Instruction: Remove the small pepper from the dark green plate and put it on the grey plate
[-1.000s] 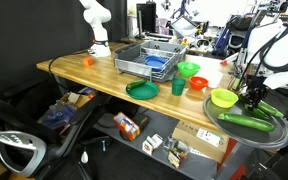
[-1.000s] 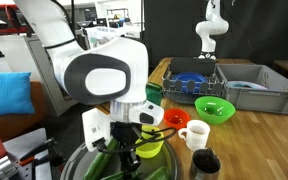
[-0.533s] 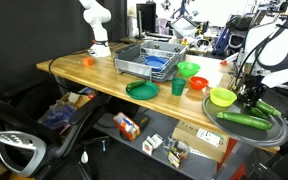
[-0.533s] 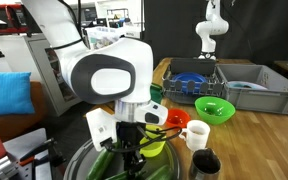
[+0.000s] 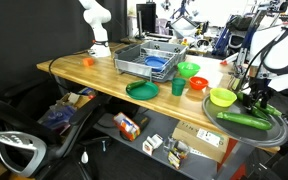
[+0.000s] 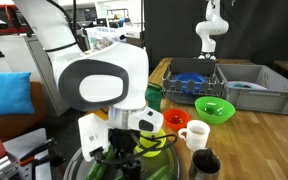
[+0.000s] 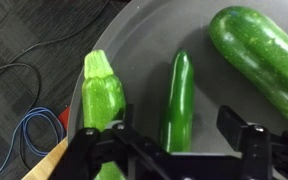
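end effector (image 7: 174, 145) hangs over the grey plate (image 7: 154, 40), fingers (image 7: 246, 140) wide apart, gripping nothing. small pepper (image 7: 177, 100) lies on that plate, a pale veggie (image 7: 102, 95) at its 9 o'clock, a fat veggie (image 7: 264, 50) at 2 o'clock. dark green plate (image 5: 142, 89) sits well apart on the bench (image 5: 84, 70).

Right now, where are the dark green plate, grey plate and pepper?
dark green plate (image 5: 141, 89): exterior view, its middle.
grey plate (image 7: 154, 35): wrist view, bare floor.
pepper (image 7: 179, 95): wrist view, mid-body.
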Robot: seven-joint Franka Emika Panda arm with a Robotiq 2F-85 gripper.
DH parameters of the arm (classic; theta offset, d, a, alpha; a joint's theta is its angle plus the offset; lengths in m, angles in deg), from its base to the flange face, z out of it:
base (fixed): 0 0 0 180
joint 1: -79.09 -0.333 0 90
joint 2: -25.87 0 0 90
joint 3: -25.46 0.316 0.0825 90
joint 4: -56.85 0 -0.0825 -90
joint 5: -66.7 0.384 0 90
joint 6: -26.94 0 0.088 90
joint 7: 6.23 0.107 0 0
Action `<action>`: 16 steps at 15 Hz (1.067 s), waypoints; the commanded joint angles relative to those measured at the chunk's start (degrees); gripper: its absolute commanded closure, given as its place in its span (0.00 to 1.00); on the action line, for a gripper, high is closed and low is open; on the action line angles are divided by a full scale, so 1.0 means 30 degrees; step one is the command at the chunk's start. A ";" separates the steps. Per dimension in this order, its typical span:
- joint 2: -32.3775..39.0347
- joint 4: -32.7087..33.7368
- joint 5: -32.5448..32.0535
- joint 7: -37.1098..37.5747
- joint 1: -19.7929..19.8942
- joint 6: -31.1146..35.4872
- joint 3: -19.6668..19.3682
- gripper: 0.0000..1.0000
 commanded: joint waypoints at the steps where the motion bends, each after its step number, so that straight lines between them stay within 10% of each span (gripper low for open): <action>1: -0.1503 -0.1571 -0.0278 0.0185 -0.0657 0.1097 -0.0820 0.00; 8: -0.4983 -0.3885 -0.3306 0.2588 -0.1470 0.1217 -0.2092 0.00; 16: -0.6275 -0.3343 -0.0330 0.0947 -0.0900 0.0595 0.0406 0.00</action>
